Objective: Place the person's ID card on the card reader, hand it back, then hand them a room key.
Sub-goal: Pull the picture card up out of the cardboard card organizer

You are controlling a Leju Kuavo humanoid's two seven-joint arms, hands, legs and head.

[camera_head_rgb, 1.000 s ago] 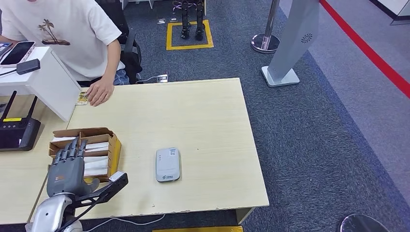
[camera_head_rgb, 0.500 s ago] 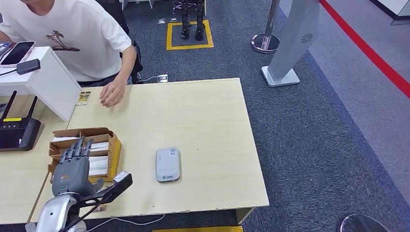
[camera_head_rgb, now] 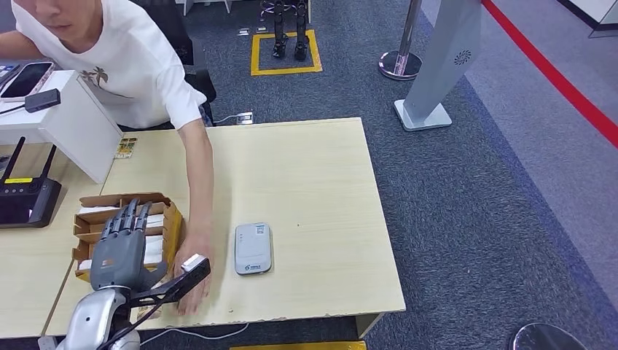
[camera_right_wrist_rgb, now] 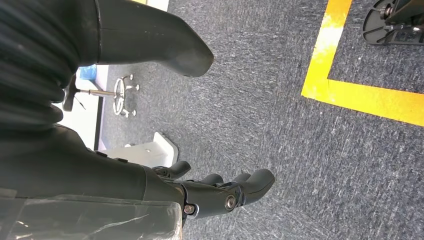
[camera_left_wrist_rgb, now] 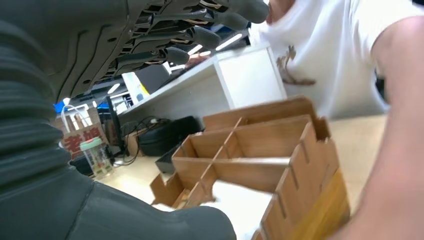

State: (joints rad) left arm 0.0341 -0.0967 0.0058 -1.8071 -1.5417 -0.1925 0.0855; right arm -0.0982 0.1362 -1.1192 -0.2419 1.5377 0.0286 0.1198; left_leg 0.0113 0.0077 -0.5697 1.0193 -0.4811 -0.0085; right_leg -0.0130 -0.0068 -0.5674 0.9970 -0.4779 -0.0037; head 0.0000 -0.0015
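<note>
My left hand (camera_head_rgb: 120, 251) hovers open over the near end of a cardboard box (camera_head_rgb: 173, 219) of white key cards, fingers stretched out and holding nothing. In the left wrist view the fingers (camera_left_wrist_rgb: 200, 35) reach above the box's dividers (camera_left_wrist_rgb: 260, 150). A small ID card (camera_head_rgb: 125, 148) lies at the table's far left corner. The grey card reader (camera_head_rgb: 253, 249) sits right of the box with nothing on it. A person's hand (camera_head_rgb: 195, 283) reaches over the table between my left thumb and the reader. My right hand (camera_right_wrist_rgb: 220, 192) hangs over the carpet, holding nothing.
A black router (camera_head_rgb: 25, 200) and a white stand (camera_head_rgb: 69, 127) with a phone (camera_head_rgb: 28, 79) sit to the left. The person in a white shirt (camera_head_rgb: 131, 65) leans over the far left corner. A grey kiosk (camera_head_rgb: 444, 58) and a stanchion base (camera_head_rgb: 399, 64) stand beyond the table.
The person has leaned in and stretched an arm from beside the ID card across the table to the front edge by my left hand. My left hand moved slightly forward and right.
</note>
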